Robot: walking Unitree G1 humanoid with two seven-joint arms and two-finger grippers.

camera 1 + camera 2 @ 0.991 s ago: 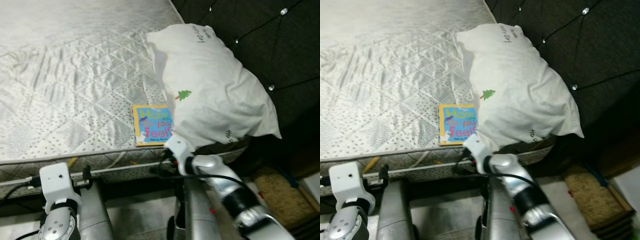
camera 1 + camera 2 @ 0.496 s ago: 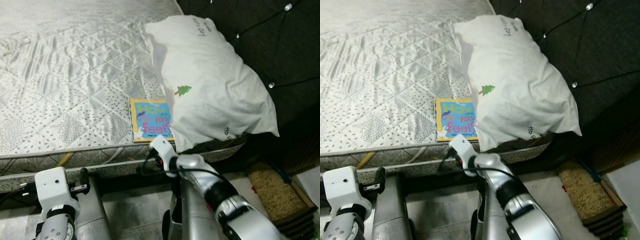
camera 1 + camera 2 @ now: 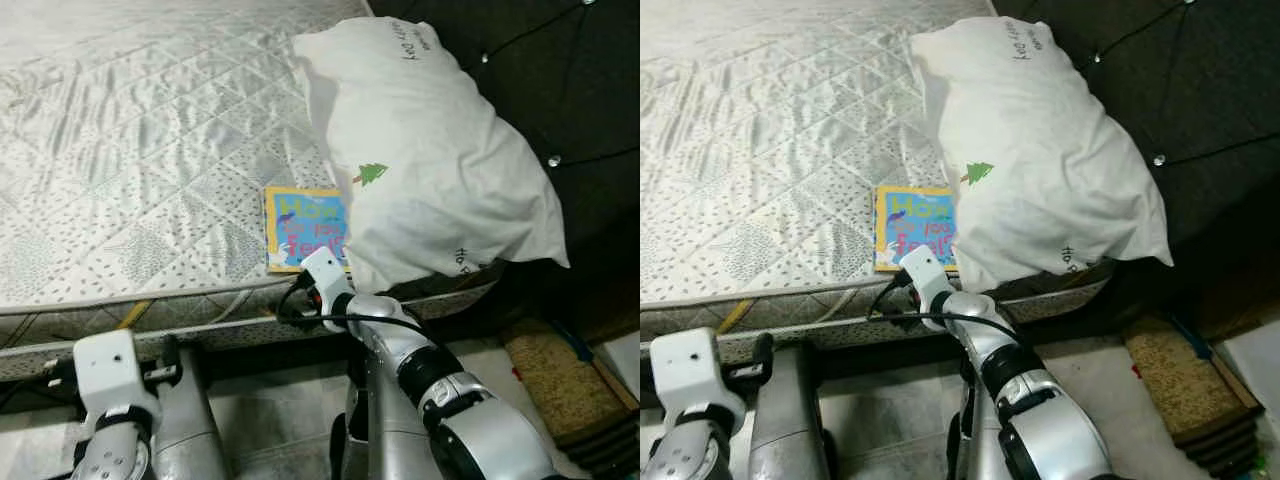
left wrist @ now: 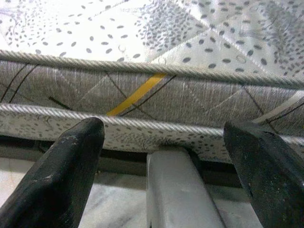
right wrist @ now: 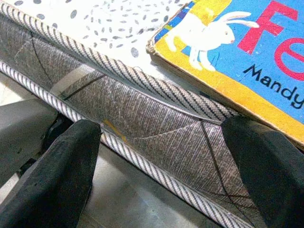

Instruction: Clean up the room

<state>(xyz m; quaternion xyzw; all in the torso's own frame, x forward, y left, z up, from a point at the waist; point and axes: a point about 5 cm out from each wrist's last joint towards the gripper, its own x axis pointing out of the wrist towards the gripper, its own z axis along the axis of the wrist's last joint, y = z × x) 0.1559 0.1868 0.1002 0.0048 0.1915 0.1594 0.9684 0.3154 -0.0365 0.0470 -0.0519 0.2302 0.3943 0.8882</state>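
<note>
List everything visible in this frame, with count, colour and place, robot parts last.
Mattress: one, silver-grey quilted, fills the upper left.
Pillow: one, white with a small green tree, at the mattress's right end against the headboard.
Book: one, yellow and blue, near the mattress edge, partly under the pillow.
Headboard: one, dark tufted, right.
Mat: one, tan, on the floor at lower right.
Right gripper: open, at the mattress edge just below the book.
Left gripper: open, low by the mattress side.

book (image 3: 305, 228): right side tucked under pillow (image 3: 430, 170), title partly covered. Author line cut off at the right wrist frame edge, reads "Mandy…", probably. Pillow lettering too small to read.
</note>
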